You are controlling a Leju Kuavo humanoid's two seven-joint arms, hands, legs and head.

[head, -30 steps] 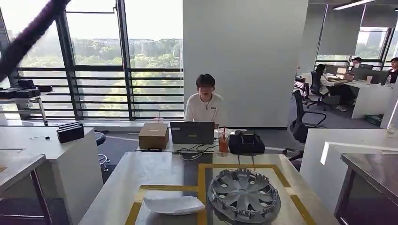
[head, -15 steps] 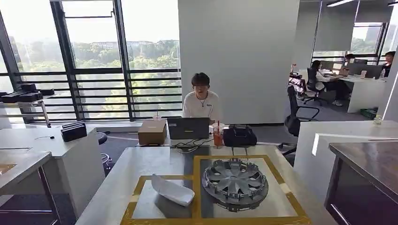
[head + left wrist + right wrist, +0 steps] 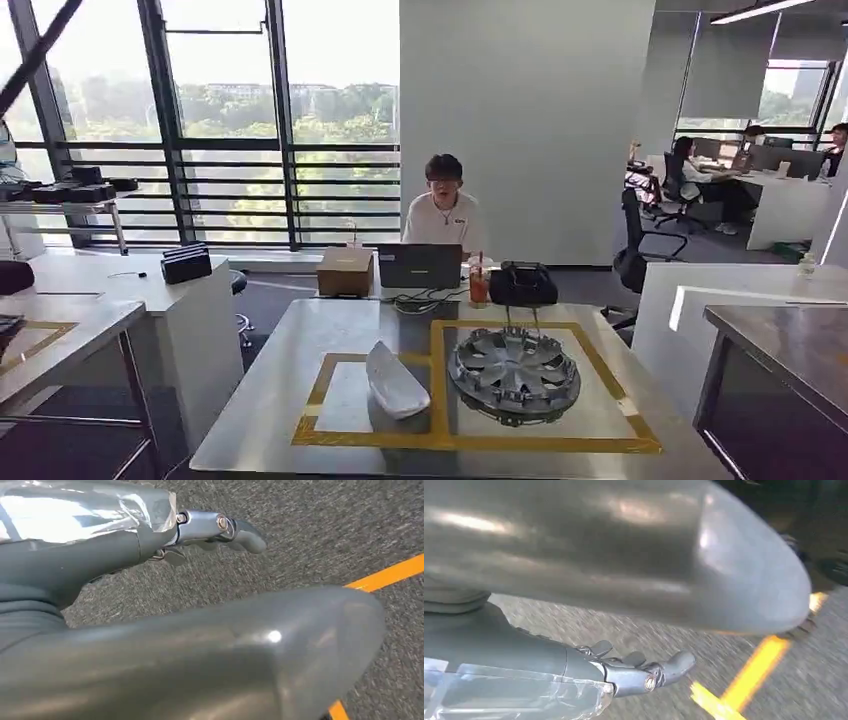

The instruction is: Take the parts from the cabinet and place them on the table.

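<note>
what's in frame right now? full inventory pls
hubcap: 1, silver, right taped square on the table
white part: 1, white, left taped square, beside the hubcap
table: 1, grey top with yellow tape outlines, centre foreground
laptop: 1, dark, far end of the table
cardboard box: 1, brown, left of the laptop
drink cup: 1, reddish, right of the laptop
black bag: 1, right of the cup
person: 1, white shirt, seated behind the laptop
left robot hand: grey, holding nothing, over carpet
right robot hand: grey, holding nothing, over carpet
</note>
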